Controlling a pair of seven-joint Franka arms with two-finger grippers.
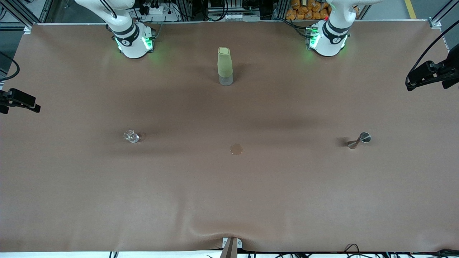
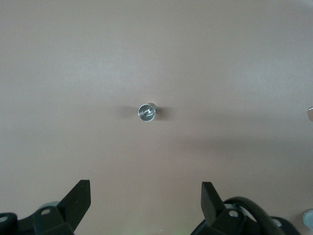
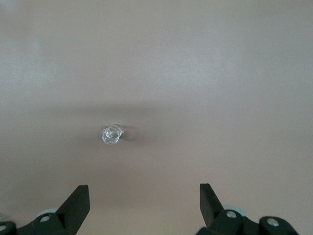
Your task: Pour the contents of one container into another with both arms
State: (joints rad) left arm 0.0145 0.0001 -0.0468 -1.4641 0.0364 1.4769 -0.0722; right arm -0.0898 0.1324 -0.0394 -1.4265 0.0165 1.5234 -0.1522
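Note:
A small clear glass (image 1: 131, 136) stands toward the right arm's end of the table. In the right wrist view the glass (image 3: 111, 134) lies well below my right gripper (image 3: 145, 198), which hangs open and empty high over the table. A metal jigger (image 1: 358, 140) stands toward the left arm's end. From above, the jigger (image 2: 146, 111) shows far under my left gripper (image 2: 145, 196), also open with nothing in it. The lower parts of the right arm (image 1: 131, 39) and the left arm (image 1: 328, 36) appear in the front view; both hands are at the edges of that view.
A tall green container with a clear base (image 1: 225, 66) stands midway between the two arm bases. A small round brown coaster (image 1: 236, 149) lies in the middle of the brown table cloth (image 1: 229, 200). My black grippers (image 1: 430, 73) (image 1: 18, 100) reach in at both ends.

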